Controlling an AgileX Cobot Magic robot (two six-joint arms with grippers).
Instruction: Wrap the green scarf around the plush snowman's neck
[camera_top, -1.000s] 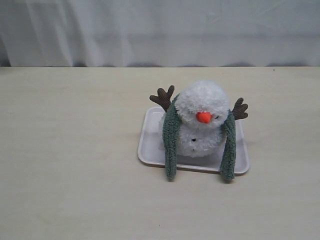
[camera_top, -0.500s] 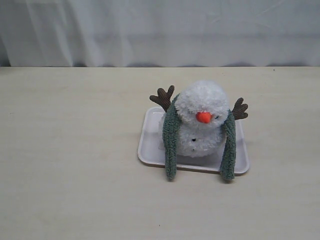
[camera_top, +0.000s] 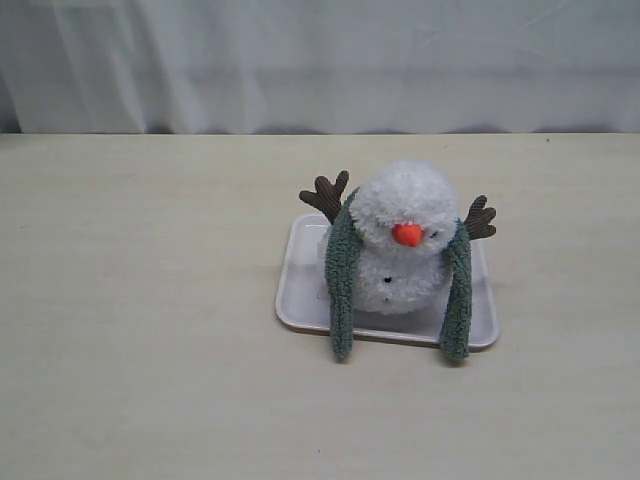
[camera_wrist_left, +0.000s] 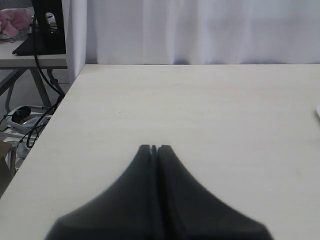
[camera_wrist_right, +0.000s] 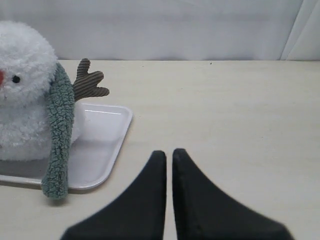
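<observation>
one plush snowman (camera_top: 402, 198), one green scarf (camera_top: 341, 290), one white tray (camera_top: 299, 292).

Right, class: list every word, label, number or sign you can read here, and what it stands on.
None: the plush snowman, green scarf, tray, table and curtain bear no text.
The clutter beside the table in the left wrist view is too blurred to tell.

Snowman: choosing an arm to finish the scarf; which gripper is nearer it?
Right. The right gripper sits just off the tray holding the plush snowman; the left gripper faces bare table, snowman out of its view.
</observation>
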